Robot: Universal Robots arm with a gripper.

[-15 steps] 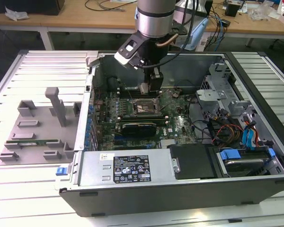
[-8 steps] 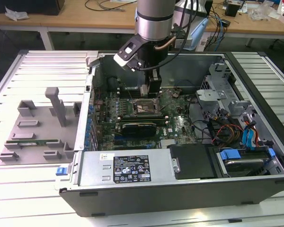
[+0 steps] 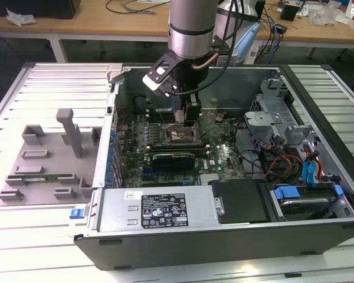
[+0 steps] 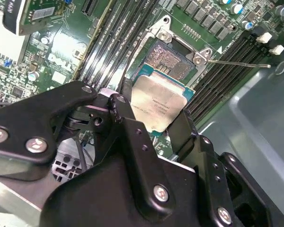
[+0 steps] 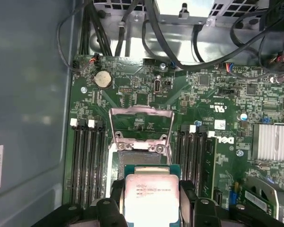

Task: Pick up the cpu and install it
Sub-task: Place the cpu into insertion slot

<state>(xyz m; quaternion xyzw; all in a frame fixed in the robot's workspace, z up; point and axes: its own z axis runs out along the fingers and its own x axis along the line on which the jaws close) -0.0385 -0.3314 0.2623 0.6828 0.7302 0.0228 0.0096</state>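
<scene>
An open desktop computer case [image 3: 224, 236] lies on its side on a white slatted surface [image 3: 41, 82], seen from above in the exterior view. A robot arm reaches down into the case. Its gripper [image 3: 187, 115] sits low over the green motherboard [image 3: 221, 156], near the middle of the board.

In the second wrist view, the black jaws are clamped on two opposite edges of the cpu [image 4: 158, 106]. The cpu is a small square chip with a pale silvery top plate and a thin green rim. The first wrist view shows the same grip, with the chip held flat between the jaws.

The cpu is right at the socket [image 5: 139, 142], whose metal frame stands hinged open. The chip does not yet rest in the socket. Long black memory slots [image 5: 87, 156] run along both sides of the socket. A round coin battery [image 5: 102, 79] sits on the board beyond the open frame, and a silver finned heatsink [image 5: 274, 142] stands well apart from the socket.

In the exterior view, taking the gripper as the clock's centre:
- **6 o'clock:** a metal power supply box [image 3: 159, 209] with a label lies along the case's near wall.
- **About 4 o'clock:** a drive bay [image 3: 304, 197] with blue tabs.
- **9 o'clock:** a grey parts holder with raised slots stands on the surface outside the case, on the exterior view's left.
</scene>
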